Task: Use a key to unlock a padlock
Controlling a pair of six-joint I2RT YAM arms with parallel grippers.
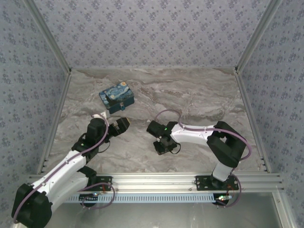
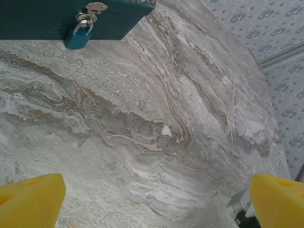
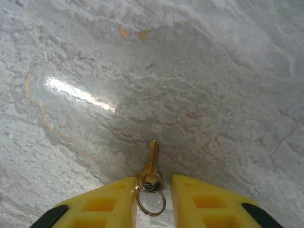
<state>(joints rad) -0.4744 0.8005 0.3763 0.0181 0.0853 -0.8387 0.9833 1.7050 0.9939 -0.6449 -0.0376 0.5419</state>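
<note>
Brass key [image 3: 152,160] lies on the surface [image 3: 199,85] between the right pincer's [image 3: 153,187] close-set jaws, pinched or not I cannot tell, while the left pincer [image 2: 156,199], spread wide, faces the padlock [image 2: 79,36] hanging shut on the box [image 2: 42,19], so the unlocking is all yet to do.

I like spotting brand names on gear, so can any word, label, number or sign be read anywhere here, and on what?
No text can be read anywhere.
The padlock: no legible marking on its blue body.
The key: any stamp is too small to tell.
The painted box: a picture, no lettering seen.
</note>
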